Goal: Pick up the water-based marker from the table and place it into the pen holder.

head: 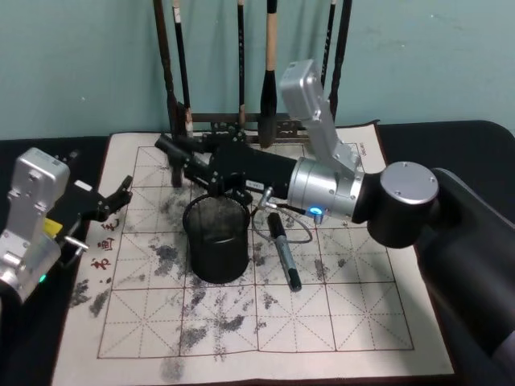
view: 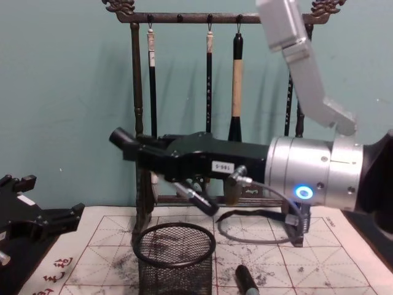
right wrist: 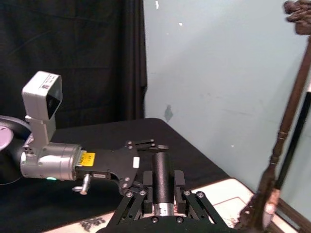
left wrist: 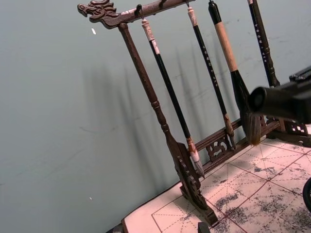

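Note:
My right gripper (head: 191,165) is shut on a black water-based marker (head: 170,149), holding it slanted in the air just behind and above the pen holder (head: 216,240), a round black wire-mesh cup on the mat. From the chest, the marker (view: 124,139) sticks out left of the gripper (view: 153,152), higher than the pen holder (view: 175,253). In the right wrist view the marker (right wrist: 163,175) lies between the fingers. A second dark marker (head: 283,249) rests on the mat to the right of the cup. My left gripper (head: 115,199) is open at the mat's left edge.
A tall dark wooden brush rack (head: 241,121) with several hanging brushes stands at the back of the ink-stained grid mat (head: 338,314), close behind my right gripper. A cable (head: 299,233) loops from the right wrist above the lying marker.

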